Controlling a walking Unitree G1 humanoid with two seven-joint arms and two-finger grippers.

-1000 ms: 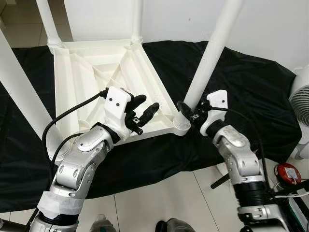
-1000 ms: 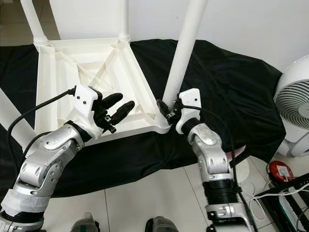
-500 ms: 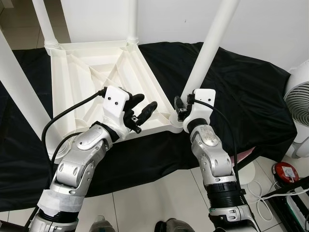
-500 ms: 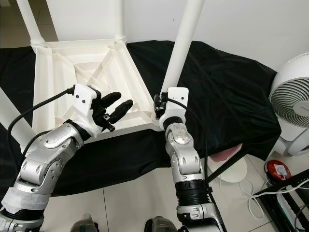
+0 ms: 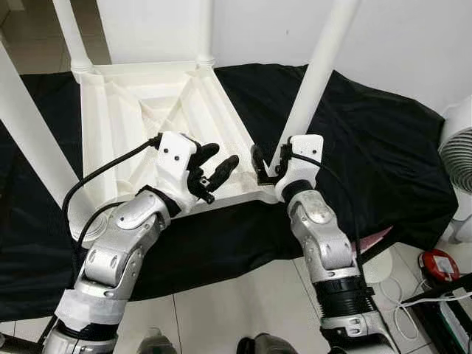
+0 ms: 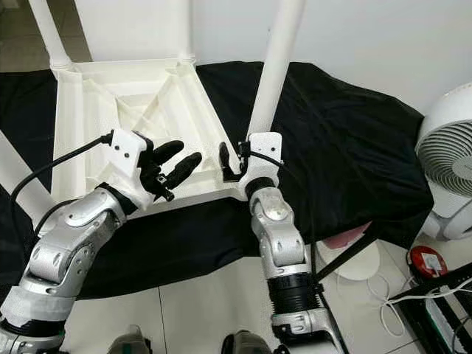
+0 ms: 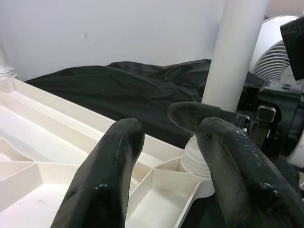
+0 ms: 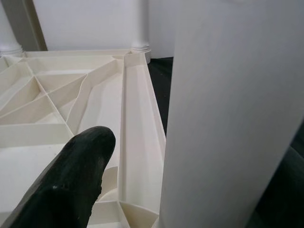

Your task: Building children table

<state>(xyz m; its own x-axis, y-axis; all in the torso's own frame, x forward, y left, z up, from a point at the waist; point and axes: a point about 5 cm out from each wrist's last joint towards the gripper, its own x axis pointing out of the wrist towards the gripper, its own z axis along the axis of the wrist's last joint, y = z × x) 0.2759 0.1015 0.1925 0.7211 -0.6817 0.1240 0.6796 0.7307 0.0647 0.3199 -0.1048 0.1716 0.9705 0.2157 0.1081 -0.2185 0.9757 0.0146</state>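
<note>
A white plastic children's table (image 5: 133,125) lies upside down on a black cloth (image 5: 383,140), its legs pointing up. My right gripper (image 5: 271,164) is at the base of the near right leg (image 5: 317,74) and open. One finger (image 8: 66,185) stands over the table's underside, a gap away from the leg (image 8: 228,118); the other finger is mostly hidden behind it. My left gripper (image 5: 221,156) hovers open over the table's near edge, left of that leg, holding nothing. Its two fingers (image 7: 107,175) point toward the leg's socket (image 7: 197,159).
Another leg (image 5: 29,140) rises at the near left and two more (image 5: 70,33) stand at the far corners. A white fan (image 6: 450,162) stands at the right by the wall. A red round object (image 5: 440,264) and cables lie on the tiled floor at the right.
My right gripper has swung from the right side of the near right leg's base toward the left, so that its fingers now straddle the leg. The left gripper has hardly moved.
</note>
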